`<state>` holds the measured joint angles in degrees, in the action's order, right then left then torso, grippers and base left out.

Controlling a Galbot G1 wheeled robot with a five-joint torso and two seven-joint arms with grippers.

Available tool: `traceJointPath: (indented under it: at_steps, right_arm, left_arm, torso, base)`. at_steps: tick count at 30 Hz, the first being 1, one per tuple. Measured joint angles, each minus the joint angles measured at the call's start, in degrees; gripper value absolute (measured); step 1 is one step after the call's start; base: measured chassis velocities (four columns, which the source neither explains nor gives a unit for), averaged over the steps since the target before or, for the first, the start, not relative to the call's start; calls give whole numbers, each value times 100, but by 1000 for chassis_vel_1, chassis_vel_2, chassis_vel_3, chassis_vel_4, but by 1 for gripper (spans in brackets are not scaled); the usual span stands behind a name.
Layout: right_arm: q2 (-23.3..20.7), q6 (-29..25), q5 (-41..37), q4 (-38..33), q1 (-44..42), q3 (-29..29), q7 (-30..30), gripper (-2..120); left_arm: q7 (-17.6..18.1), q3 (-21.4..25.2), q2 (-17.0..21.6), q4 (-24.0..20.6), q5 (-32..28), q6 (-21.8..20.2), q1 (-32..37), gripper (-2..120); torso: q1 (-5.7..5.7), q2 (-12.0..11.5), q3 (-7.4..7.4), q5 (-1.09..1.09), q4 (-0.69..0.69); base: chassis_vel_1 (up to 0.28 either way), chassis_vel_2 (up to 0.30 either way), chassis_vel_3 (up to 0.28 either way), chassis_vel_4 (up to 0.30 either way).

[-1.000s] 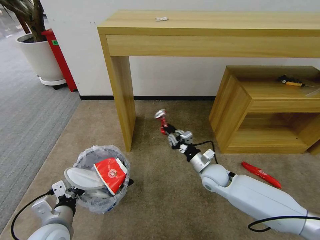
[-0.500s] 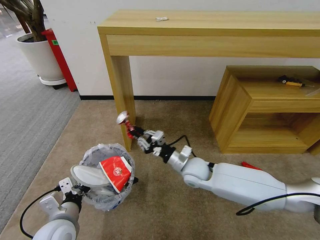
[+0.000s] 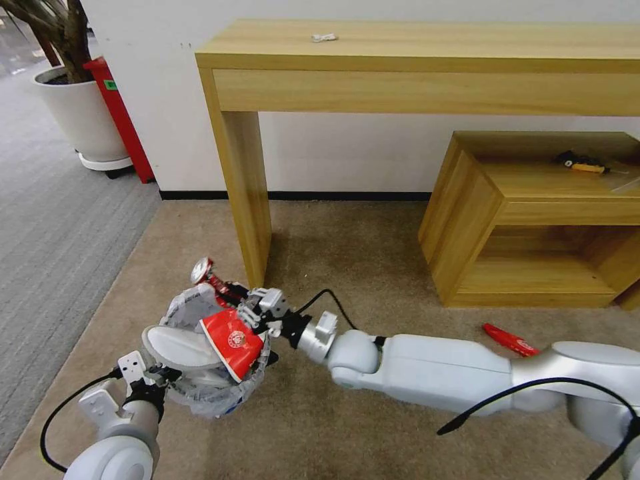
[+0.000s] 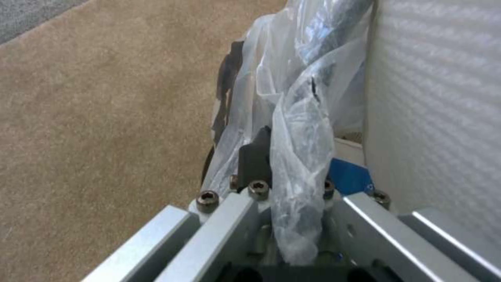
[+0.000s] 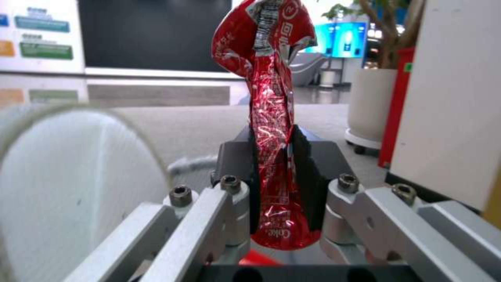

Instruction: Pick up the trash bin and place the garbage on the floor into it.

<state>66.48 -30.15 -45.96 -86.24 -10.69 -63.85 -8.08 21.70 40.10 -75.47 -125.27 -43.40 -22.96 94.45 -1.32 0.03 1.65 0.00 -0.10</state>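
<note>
1. Nearest to us, our left pincer [image 3: 155, 381] is clamped on the near rim of the trash bin [image 3: 200, 400]; in the left wrist view its dark fingers [image 4: 256, 156] pinch the crinkly plastic liner [image 4: 300, 156] folded over that rim.
2. The trash bin sits at the near left part of the beige floor [image 3: 373, 253], close to the border with the grey ribbed carpet [image 3: 53, 233]. A white slipper [image 3: 180, 347] and a red paper cup [image 3: 233, 341] stick up out of it, side by side.
3. Our right arm reaches across from the right, and our right pincer [image 3: 241, 303] is just over the bin's far rim. It is closed on a crumpled red can [image 3: 212, 281], whose silvery end points up and away from us; in the right wrist view the can [image 5: 271, 129] stands upright, squeezed between the two dark fingers [image 5: 308, 172].
4. Farther right on the floor, partly behind our right arm, lies a red wrapper [image 3: 510, 340].
5. Beyond the bin stands the leg of the long wooden surface [image 3: 427, 73], with a small white item [image 3: 323, 38] near its far edge.
6. To the right is a low wooden shelf [image 3: 533, 220] carrying a yellow-and-black tool [image 3: 581, 162].
7. Far left, a large white plant pot [image 3: 83, 117] stands on the grey carpet.
</note>
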Motion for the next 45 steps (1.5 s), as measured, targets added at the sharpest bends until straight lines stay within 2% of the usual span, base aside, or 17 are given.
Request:
traceJointPath:
  at_steps: [6,15,17,19,20,23,24,25,26,27,28,30,32,34,45]
  right_arm:
    - [282,-87,300,322,-196,-57,16,14]
    - [197,-140,646,504,-384,1,26,14]
    - [172,-140,671,514,-416,32,32,18]
    - [90,-138,695,515,-469,50,35,28]
    - [90,-138,695,515,-469,50,35,28]
    - [39,-160,777,520,-583,78,47,43]
    - [39,-160,777,520,-583,78,47,43]
    - [30,-161,778,506,-594,93,48,49]
    - [31,-162,778,492,-595,101,46,51]
    - [32,-163,775,455,-578,109,45,60]
    - [32,-163,775,455,-578,109,45,60]
    - [39,-163,771,417,-529,125,44,69]
    - [51,-163,769,411,-529,139,35,72]
    - [99,-166,729,368,-524,214,-61,81]
    - [-52,144,351,-222,-457,1048,-571,83]
  left_arm:
    - [2,63,-6,-166,-35,-10,86,0]
    - [-2,66,-47,-288,-53,-12,174,0]
    - [-2,57,-56,-309,-59,-13,179,0]
    - [1,56,-53,-356,-83,-25,191,0]
    - [1,56,-53,-356,-83,-25,191,0]
    - [1,70,-51,-380,-99,-40,206,0]
    - [1,70,-51,-380,-99,-40,206,0]
    - [1,70,-56,-379,-95,-39,213,0]
    - [1,70,-58,-374,-93,-39,213,0]
    - [0,68,-64,-358,-89,-39,209,0]
    - [0,68,-64,-358,-89,-39,209,0]
    - [-3,61,-68,-328,-91,-39,189,0]
    - [-4,60,-70,-315,-91,-39,182,0]
    - [-9,54,-80,-220,-79,-37,165,0]
    - [-7,13,-58,47,-41,-30,51,0]
  torso:
    - [0,0,0,1,0]
    - [1,0,0,1,-1]
    - [1,0,0,1,-1]
    - [1,0,0,2,-1]
    - [1,0,0,2,-1]
    - [1,0,0,2,-1]
    - [1,0,0,2,-1]
    - [1,0,0,1,-1]
    - [1,0,0,1,-1]
    - [1,0,0,2,-1]
    - [1,0,0,2,-1]
    - [1,0,0,1,-1]
    - [1,0,0,1,-2]
    - [1,0,0,2,0]
    - [1,0,0,2,0]
  base:
    - [0,0,0,0]
    - [0,0,0,0]
    - [0,0,0,0]
    - [0,0,0,0]
    - [0,0,0,0]
    - [0,0,0,0]
    - [0,0,0,0]
    - [0,0,0,0]
    - [0,0,0,0]
    - [0,0,0,0]
    - [0,0,0,0]
    - [0,0,0,0]
    - [0,0,0,0]
    - [0,0,0,0]
    - [0,0,0,0]
